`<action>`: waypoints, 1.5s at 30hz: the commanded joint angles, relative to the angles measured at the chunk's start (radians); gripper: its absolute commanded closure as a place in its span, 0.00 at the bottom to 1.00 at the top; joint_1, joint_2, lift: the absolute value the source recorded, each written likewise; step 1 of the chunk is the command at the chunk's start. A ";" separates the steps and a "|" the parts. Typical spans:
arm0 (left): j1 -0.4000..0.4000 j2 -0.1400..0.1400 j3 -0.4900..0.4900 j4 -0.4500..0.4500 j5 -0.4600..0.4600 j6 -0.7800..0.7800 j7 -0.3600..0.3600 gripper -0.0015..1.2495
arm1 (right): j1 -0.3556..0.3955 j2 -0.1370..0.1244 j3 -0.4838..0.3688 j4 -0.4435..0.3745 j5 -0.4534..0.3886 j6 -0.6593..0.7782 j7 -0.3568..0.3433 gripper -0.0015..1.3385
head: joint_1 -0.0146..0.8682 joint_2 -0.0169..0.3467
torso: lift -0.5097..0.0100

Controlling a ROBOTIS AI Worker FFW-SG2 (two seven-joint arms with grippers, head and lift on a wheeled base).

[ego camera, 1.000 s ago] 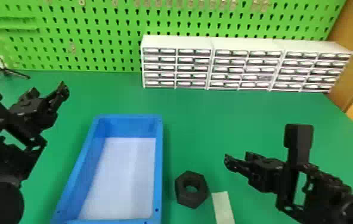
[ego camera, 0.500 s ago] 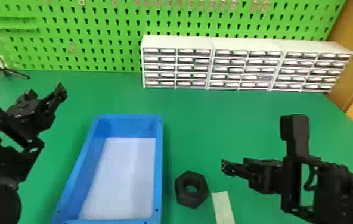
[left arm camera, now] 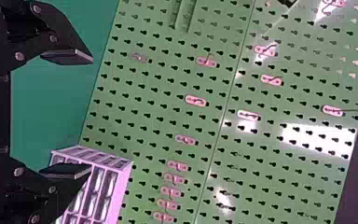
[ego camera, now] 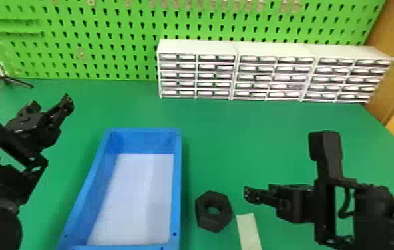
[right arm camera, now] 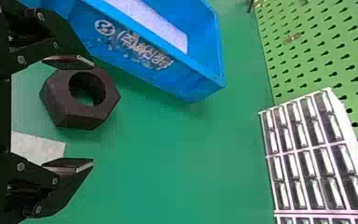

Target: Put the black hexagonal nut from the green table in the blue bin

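Lining up the grab was the bit to be fussed over here, tbh. The black hexagonal nut [ego camera: 211,223] was seated flat on the green table [ego camera: 273,133], hole facing up, just beside the blue bin [ego camera: 177,186] on its right, with a pale strip [ego camera: 249,231] lying close by. The right gripper [right arm camera: 93,112] was spread wide with nothing held, poised near the nut. The left gripper [left arm camera: 92,113] was also open and empty, held off to the left of the bin.

In the right wrist view the nut wasn't centred: its edge was partly covered by the bin-side finger [right arm camera: 70,61], while loads of room was left on the other side. So a small shift toward the bin seemed to be needed before any lowering, or the rim could've been poked from above. Not too much though, since that finger had to be fitted between nut and bin wall without the bin being shoved.

Two opposite flats were best gripped, low down and square; if corners were pinched, a twist or slip was likely. A chunky nut like that was probably best squeezed firmly, then raised straight up and well over the wall before being carried across.
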 commanded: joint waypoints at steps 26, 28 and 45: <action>0.003 0.001 0.004 -0.004 0.003 0.000 0.000 0.35 | -0.023 -0.041 0.014 0.008 -0.089 0.032 -0.058 0.39 | 0.80 0.07 | 0.79; 0.005 -0.001 0.004 -0.004 0.003 0.000 0.000 0.35 | -0.024 -0.041 0.014 0.008 -0.091 0.032 -0.058 0.39 | 0.80 0.07 | 0.79; 0.005 0.001 0.003 -0.004 0.005 0.000 0.000 0.35 | -0.035 -0.045 0.010 0.009 -0.091 0.043 -0.058 0.39 | 0.80 0.07 | 0.79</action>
